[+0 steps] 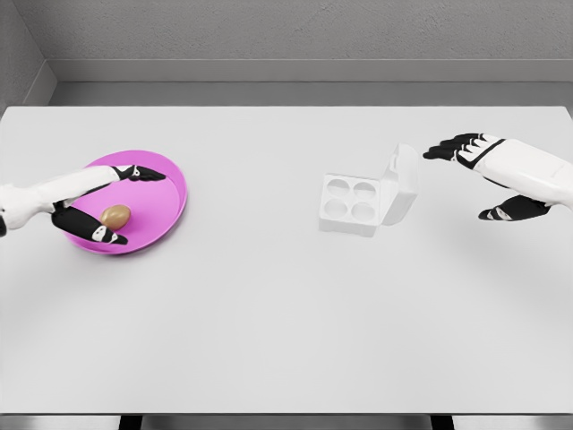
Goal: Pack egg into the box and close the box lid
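Note:
A brown egg (115,216) lies on a magenta plate (170,193) at the table's left. My left hand (116,204) reaches over the plate with its fingers spread around the egg, thumb below and fingers above, not closed on it. A white egg box (349,205) sits right of centre with four empty cups and its lid (402,184) standing open on the right side. My right hand (474,175) hovers to the right of the lid, fingers spread, holding nothing.
The white table (269,313) spreads wide toward me. A grey wall runs along the far edge.

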Robot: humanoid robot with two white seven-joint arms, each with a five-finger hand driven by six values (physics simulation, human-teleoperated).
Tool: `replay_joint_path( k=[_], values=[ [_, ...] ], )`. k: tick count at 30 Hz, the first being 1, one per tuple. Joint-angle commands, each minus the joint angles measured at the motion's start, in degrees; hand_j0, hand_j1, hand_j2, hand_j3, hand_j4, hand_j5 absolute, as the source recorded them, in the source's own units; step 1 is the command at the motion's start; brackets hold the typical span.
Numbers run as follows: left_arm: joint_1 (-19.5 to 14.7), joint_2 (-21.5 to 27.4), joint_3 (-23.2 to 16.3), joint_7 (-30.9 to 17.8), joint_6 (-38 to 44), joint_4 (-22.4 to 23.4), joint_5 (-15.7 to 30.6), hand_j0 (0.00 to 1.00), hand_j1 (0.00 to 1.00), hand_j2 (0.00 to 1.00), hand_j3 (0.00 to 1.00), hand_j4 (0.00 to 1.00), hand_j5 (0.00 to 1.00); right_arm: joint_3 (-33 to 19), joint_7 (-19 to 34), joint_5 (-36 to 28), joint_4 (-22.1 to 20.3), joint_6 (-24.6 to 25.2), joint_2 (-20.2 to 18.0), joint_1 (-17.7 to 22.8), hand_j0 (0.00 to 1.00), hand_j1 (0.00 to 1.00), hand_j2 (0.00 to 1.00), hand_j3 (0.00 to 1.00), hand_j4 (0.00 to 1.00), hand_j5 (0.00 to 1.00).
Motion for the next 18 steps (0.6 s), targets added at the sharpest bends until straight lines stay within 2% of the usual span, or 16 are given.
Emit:
replay_joint_path(
  k=[1, 6, 10, 13, 17, 18],
  values=[
    [0.00, -1.19, 0.02, 0.01, 0.12, 1.59, 0.11, 0.88, 0.88, 0.88, 0.88, 0.88, 0.88, -0.08, -0.03, -0.27, -0.02, 0.06, -0.06, 0.00, 1.00, 1.00, 1.00, 1.00, 1.00, 1.00],
    [0.00, -2.34, 0.28, 0.01, 1.62, 4.05, -2.17, 0.87, 0.87, 0.87, 0.87, 0.87, 0.87, -0.08, -0.03, -0.36, -0.02, 0.06, -0.06, 0.00, 1.00, 1.00, 1.00, 1.00, 1.00, 1.00],
    [0.18, -3.74, 1.78, 0.01, 1.79, 4.05, -7.97, 0.88, 0.88, 0.88, 0.88, 0.88, 0.88, -0.08, -0.03, -0.27, -0.02, 0.06, -0.24, 0.18, 1.00, 1.00, 1.00, 1.00, 1.00, 1.00],
    [0.26, -6.64, 3.01, 0.01, 1.79, 4.05, -13.60, 0.89, 0.89, 0.89, 0.89, 0.89, 0.89, 0.00, -0.03, -0.27, -0.02, 0.06, -0.76, 0.79, 1.00, 1.00, 1.00, 1.00, 1.00, 1.00],
    [0.35, -6.47, 3.10, 0.01, 1.79, 4.58, -13.95, 0.89, 0.89, 0.89, 0.89, 0.89, 0.89, 0.00, -0.03, -0.27, 0.07, 0.06, -0.68, 0.70, 1.00, 1.00, 1.00, 1.00, 1.00, 1.00],
    [0.44, -6.64, 3.10, 0.01, 1.79, 4.93, -15.44, 0.89, 0.89, 0.89, 0.89, 0.89, 0.89, 0.00, -0.03, -0.27, 0.07, 0.06, -0.68, 0.70, 1.00, 1.00, 1.00, 1.00, 1.00, 1.00]
  ],
)
